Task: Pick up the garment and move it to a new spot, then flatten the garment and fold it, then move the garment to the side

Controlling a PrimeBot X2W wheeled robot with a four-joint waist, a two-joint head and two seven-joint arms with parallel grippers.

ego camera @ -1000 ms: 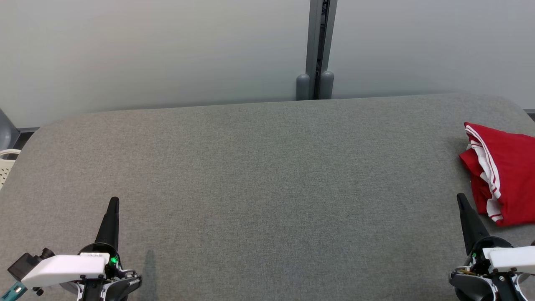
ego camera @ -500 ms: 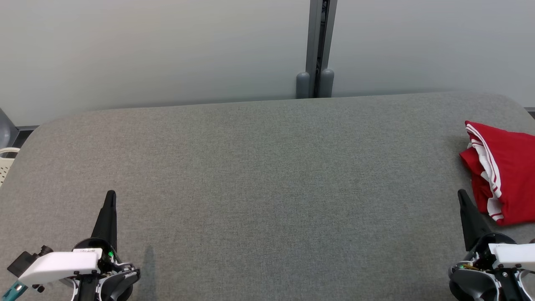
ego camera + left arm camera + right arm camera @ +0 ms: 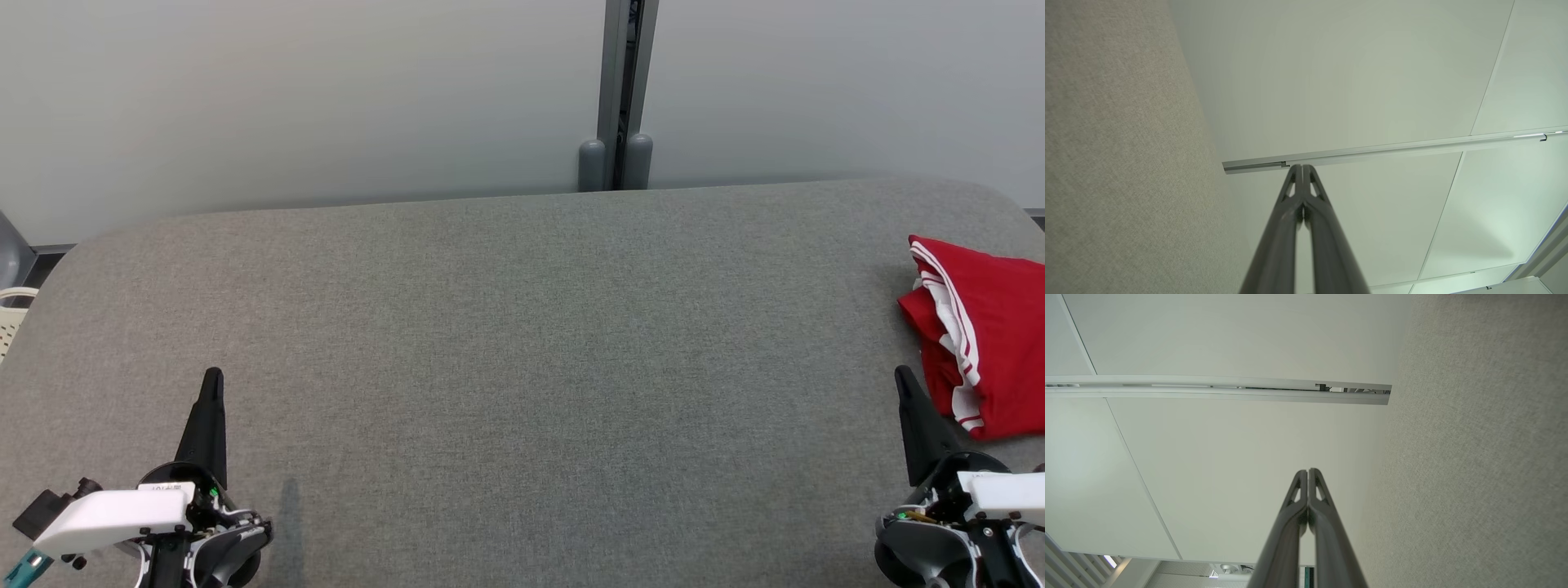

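One wide grey table spans the head view, with a pale wall behind it. The red garment, trimmed with white stripes, lies folded at the table's right edge. Just beside it, the right gripper is clenched on nothing. The left gripper, well apart at the lower left, is also clenched and empty.
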